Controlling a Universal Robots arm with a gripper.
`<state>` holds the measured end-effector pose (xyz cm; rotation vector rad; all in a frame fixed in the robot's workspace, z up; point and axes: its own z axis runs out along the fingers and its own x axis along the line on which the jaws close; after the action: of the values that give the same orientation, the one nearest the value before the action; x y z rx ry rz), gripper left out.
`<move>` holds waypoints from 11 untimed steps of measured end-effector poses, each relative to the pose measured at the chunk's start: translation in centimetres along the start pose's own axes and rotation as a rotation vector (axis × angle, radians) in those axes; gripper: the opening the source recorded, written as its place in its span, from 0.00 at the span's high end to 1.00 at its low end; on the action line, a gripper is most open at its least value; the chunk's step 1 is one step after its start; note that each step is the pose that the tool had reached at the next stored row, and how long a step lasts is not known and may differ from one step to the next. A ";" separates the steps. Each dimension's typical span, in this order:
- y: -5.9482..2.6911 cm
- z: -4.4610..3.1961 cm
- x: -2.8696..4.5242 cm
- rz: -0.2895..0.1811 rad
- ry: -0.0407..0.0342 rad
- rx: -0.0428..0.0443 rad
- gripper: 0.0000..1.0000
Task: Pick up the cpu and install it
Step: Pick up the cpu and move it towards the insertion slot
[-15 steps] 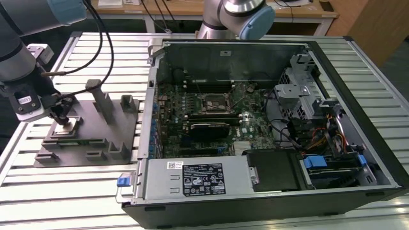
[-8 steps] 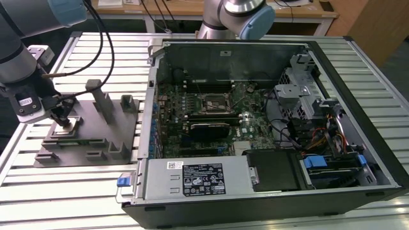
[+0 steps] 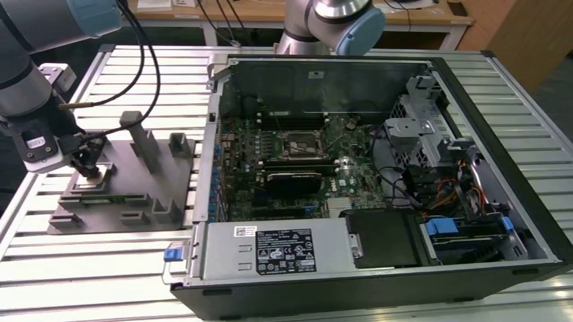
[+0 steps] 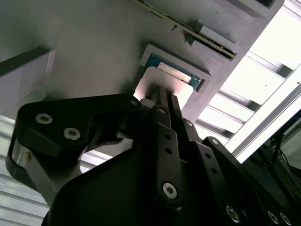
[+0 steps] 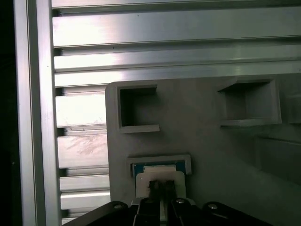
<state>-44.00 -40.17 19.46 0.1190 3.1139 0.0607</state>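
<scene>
So the arm's over on the exterior view's left, with the claw (image 3: 88, 169) pointing straight down at the grey fixture plate (image 3: 121, 201), which lies on the slotted aluminium table (image 3: 90, 268). The cpu (image 3: 98, 176) is lying flat in a small raised-edge pocket (image 5: 159, 159) near one corner of that plate. Its pale metal top faces up, with a strip of bluish-green edge showing along one side. In both wrist views the claw's two fingers are squeezed together with basically no gap, so it isn't clamped on anything. They come down on the middle of the cpu's top (image 4: 178, 87) rather than around its sides. Honestly I can't say whether the tips are actually touching the metal or sitting just over it, but the cpu is level in its pocket. The first wrist view also shows two square open-sided holders (image 5: 136, 108) further along the plate, and in the exterior view a few upright grey posts (image 3: 143, 137) stand on it near the claw. Over on the exterior view's right is the open computer case (image 3: 465, 87), lying on its side. You can see the motherboard (image 3: 349, 181) inside and the black-framed socket (image 3: 300, 143) around the middle of the board, well apart from the cpu. A second arm (image 3: 345, 23) stands behind the case.
</scene>
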 end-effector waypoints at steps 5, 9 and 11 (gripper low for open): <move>0.00 0.00 -0.01 0.000 0.0000 0.0001 0.65; 0.00 0.00 -0.02 0.000 0.0000 0.0001 0.47; 0.00 0.00 -0.02 0.000 0.0001 0.0002 0.41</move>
<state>-43.98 -40.17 19.47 0.1190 3.1139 0.0604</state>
